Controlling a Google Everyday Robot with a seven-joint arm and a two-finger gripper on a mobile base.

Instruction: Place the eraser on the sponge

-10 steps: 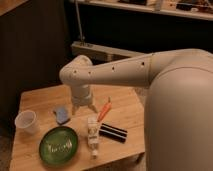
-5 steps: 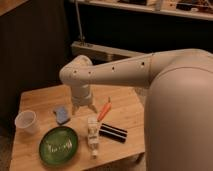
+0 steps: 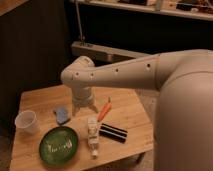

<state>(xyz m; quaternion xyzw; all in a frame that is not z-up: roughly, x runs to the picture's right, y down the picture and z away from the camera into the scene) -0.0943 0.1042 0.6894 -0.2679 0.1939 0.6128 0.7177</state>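
The black eraser (image 3: 113, 133) with two pale stripes lies flat on the wooden table (image 3: 40, 102), toward its right front. The light-blue sponge (image 3: 62, 115) rests on the table left of centre, with nothing on it. My gripper (image 3: 84, 107) hangs from the white arm over the middle of the table, just right of the sponge and up-left of the eraser, touching neither.
A clear plastic bottle (image 3: 92, 136) lies beside the eraser's left end. An orange carrot-like stick (image 3: 104, 110) lies just behind the eraser. A green plate (image 3: 59, 145) sits at the front left, a translucent white cup (image 3: 26, 121) at the left edge. My arm's bulk fills the right side.
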